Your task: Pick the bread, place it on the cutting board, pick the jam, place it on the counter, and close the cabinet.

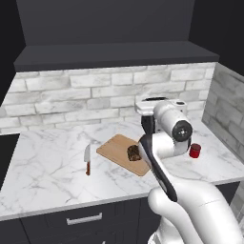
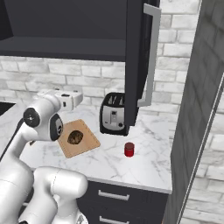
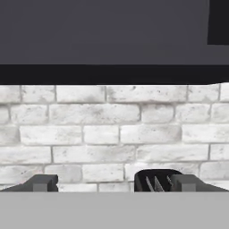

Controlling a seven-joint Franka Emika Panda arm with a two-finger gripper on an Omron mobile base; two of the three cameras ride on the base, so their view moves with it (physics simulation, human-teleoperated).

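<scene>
Left base view: you see the bread (image 1: 134,153) lying on the cutting board (image 1: 119,150), a knife (image 1: 87,159) beside the board on the table (image 1: 43,167), and the jam (image 1: 194,150) standing right of the arm.

Right base view: the cabinet (image 2: 139,61) door stands open above the toaster (image 2: 113,113).

Hand view: your pincer (image 3: 114,183) is spread wide, empty, facing the brick wall (image 3: 112,129).

Even, diffuse lighting is seen throughout, with no single source to be made out. The counter (image 1: 47,162) and the brick wall (image 1: 71,97) are rendered bright, while the cabinet (image 2: 65,22) is left very dark, its interior almost without detail. Only faint, soft shadows are cast beneath things. No glare is shown. Edges are slightly soft and pixelated; no edge distortion is noticed.
</scene>
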